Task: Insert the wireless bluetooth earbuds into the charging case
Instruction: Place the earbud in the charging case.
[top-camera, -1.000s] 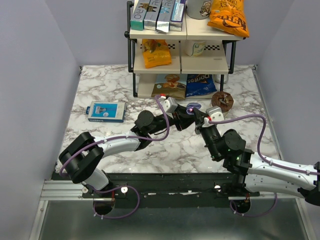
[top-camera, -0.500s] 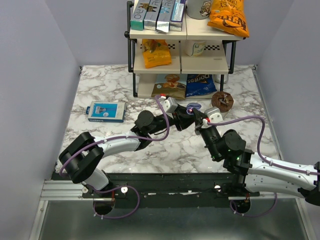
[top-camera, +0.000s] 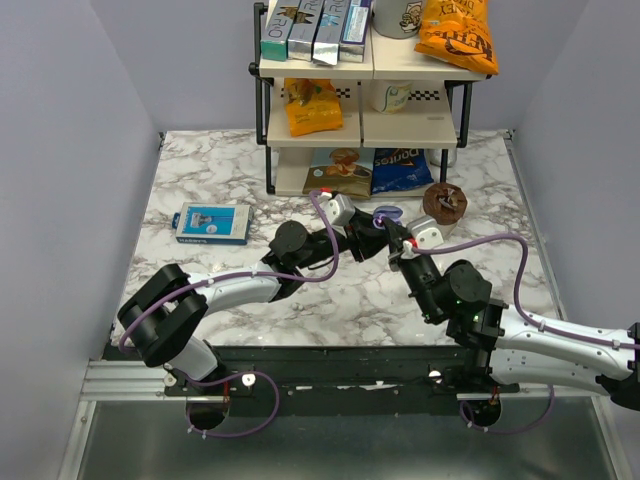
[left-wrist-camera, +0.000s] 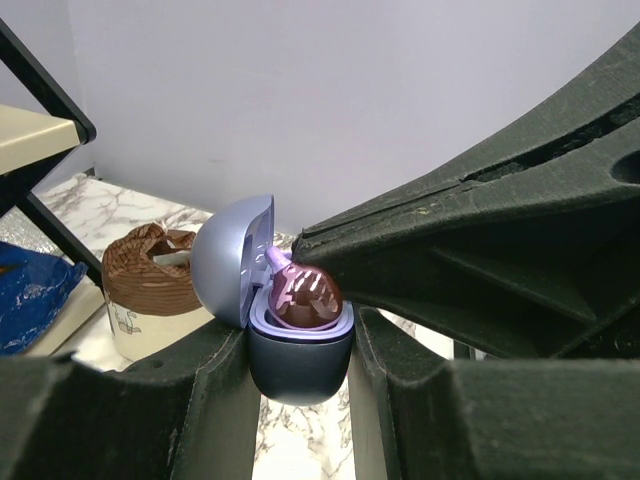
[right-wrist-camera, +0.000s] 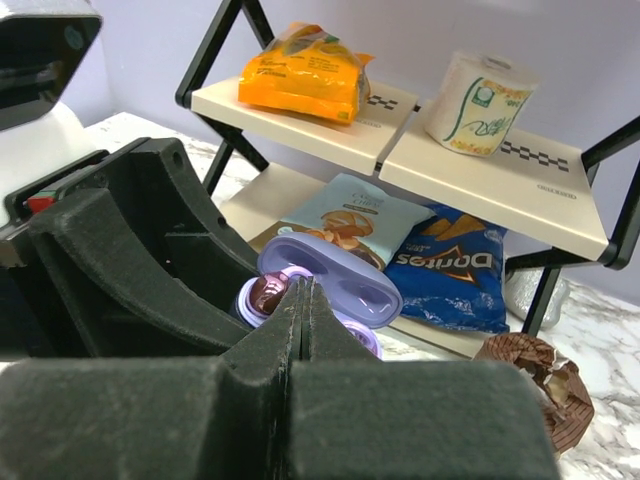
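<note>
Two grippers seen from above only as a dark knot: left gripper (top-camera: 368, 236) and right gripper (top-camera: 398, 234) tip to tip over the marble table (top-camera: 200, 170), case (top-camera: 386, 214) a lilac speck between. From the left wrist: case clamped upright between left fingers (left-wrist-camera: 190, 400), lid open, purple earbud (left-wrist-camera: 300, 295) in its well, touched by right tips. From the right wrist: right fingers (right-wrist-camera: 270, 350) pressed flat together, snack shelf (right-wrist-camera: 470, 170) behind.

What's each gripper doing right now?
Left gripper: jaws closed on the charging case, lid open.
Right gripper: jaws closed, nothing seen held, tip at the earbud in the case.
</note>
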